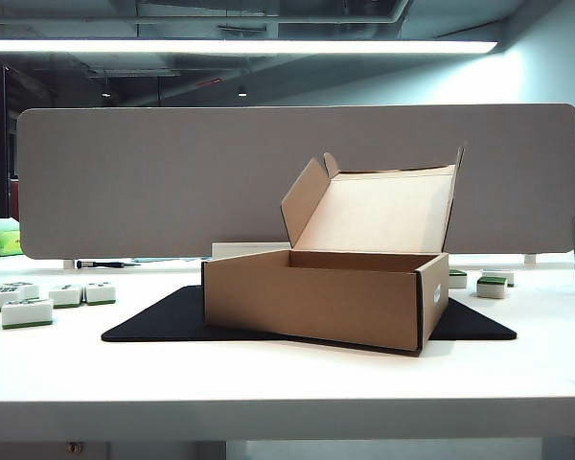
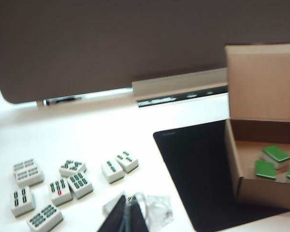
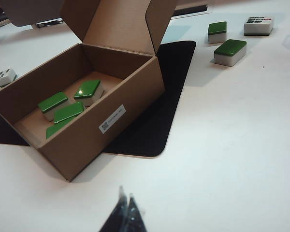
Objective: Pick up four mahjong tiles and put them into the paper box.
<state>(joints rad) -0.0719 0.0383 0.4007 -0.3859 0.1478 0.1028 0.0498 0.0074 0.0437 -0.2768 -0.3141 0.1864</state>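
Note:
The paper box (image 1: 316,292) stands open on a black mat in the middle of the table, its lid flap upright. Several green-topped mahjong tiles (image 3: 67,108) lie flat on its floor, close together. The left wrist view shows three of these tiles (image 2: 275,153) inside the box (image 2: 261,193). My left gripper (image 2: 128,203) is shut and holds nothing, above the table beside the mat, well apart from the box. My right gripper (image 3: 125,195) is also shut and holds nothing, over bare table on the box's (image 3: 130,92) labelled side. Neither gripper shows in the exterior view.
Loose white-faced tiles (image 2: 70,183) lie left of the black mat (image 1: 153,321). Two green-backed tiles (image 3: 230,50) and one face-up tile (image 3: 257,25) sit right of the box. A clear plastic scrap (image 2: 159,212) lies by my left gripper. A grey partition (image 1: 172,172) closes the back.

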